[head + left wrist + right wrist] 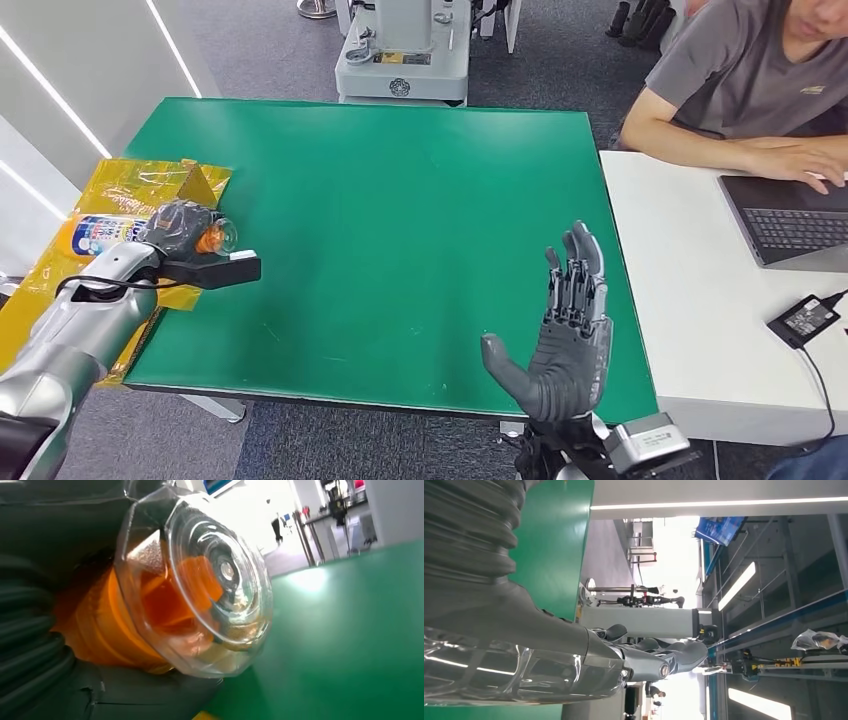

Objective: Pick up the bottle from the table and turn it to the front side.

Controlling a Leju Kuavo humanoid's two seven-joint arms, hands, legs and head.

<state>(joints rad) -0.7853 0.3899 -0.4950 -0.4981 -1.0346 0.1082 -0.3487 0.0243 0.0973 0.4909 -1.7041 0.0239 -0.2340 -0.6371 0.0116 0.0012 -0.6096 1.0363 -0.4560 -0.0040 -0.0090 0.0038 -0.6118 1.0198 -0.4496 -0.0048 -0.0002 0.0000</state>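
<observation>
A bottle (112, 232) with a blue and white label lies on its side over the yellow-taped cardboard box at the table's left edge. My left hand (178, 230) grips it near the orange neck, its clear cap (225, 236) pointing toward the table's middle. The left wrist view shows that clear cap (210, 587) and orange collar (107, 625) very close, with the hand's grey cover (30, 645) wrapped beside them. My right hand (568, 325) is raised over the table's near right edge, palm showing, fingers straight and apart, holding nothing. Its thumb (524, 630) and fingers (664, 657) show in the right wrist view.
The green table (400, 220) stretches between my hands. A yellow-taped cardboard box lies at its left edge. A white desk (700, 300) to the right holds a laptop (790, 220) and a black adapter (805, 318); a person (760, 80) sits there. A grey machine (405, 50) stands behind.
</observation>
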